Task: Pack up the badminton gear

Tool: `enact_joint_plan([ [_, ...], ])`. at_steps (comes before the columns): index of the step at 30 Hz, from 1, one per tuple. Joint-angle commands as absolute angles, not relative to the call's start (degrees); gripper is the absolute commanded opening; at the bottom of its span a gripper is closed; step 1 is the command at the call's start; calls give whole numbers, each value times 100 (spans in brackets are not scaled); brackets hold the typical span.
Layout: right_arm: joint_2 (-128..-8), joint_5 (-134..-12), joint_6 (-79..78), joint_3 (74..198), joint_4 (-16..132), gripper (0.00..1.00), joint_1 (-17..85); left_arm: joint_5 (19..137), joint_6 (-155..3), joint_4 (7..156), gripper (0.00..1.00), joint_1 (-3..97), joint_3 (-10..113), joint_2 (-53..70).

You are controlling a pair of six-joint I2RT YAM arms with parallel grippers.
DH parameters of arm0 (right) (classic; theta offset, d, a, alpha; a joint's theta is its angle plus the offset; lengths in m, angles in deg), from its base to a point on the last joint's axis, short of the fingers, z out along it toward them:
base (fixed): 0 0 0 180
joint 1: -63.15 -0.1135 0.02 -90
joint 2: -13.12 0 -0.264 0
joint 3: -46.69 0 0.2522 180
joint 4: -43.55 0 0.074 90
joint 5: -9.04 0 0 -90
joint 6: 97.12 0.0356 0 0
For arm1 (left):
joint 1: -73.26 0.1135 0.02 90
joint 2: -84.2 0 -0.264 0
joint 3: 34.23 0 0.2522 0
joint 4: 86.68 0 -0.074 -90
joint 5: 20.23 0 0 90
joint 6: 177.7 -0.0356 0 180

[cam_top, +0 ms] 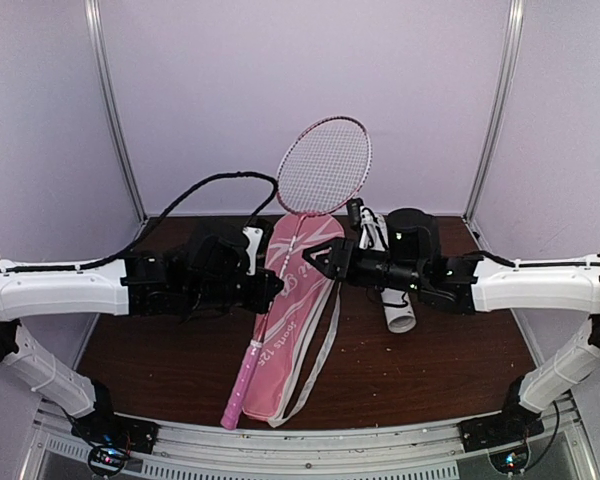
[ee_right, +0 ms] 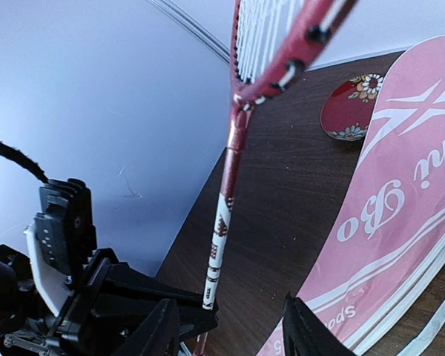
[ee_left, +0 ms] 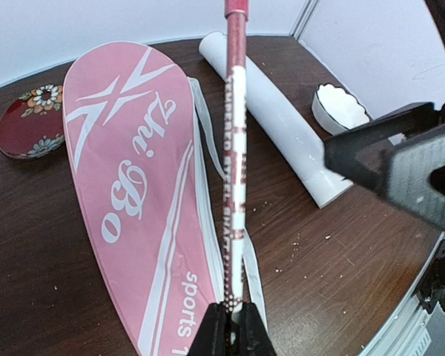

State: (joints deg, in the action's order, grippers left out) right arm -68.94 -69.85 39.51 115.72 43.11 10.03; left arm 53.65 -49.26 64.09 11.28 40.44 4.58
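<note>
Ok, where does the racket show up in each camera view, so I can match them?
Top external: the racket is tilted at centre, head high, pink handle low.
Left wrist: the racket shaft runs straight up the middle from the bottom edge.
Right wrist: the racket head is at top centre, its shaft slanting down-left.
Shared landmark: the pink bag lies beside the racket in all three.
</note>
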Motion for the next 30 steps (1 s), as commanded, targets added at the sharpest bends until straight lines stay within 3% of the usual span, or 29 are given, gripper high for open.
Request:
enact_joint_plan([
  [1,-7159,-7283,4056,11699,3958,50,915,5432,-4863,7193,0,1023,4275,473],
  [9,-7249,-7470,4288,10880,2052,49,807,5859,-4623,7778,0,989,4068,460],
  [17,-7487,-7180,4553,10684,1079,44,813,6026,-4659,7833,0,963,4055,391],
  [30,-7748,-6601,4922,10541,97,0,892,6485,-4819,8498,0,962,3618,645],
])
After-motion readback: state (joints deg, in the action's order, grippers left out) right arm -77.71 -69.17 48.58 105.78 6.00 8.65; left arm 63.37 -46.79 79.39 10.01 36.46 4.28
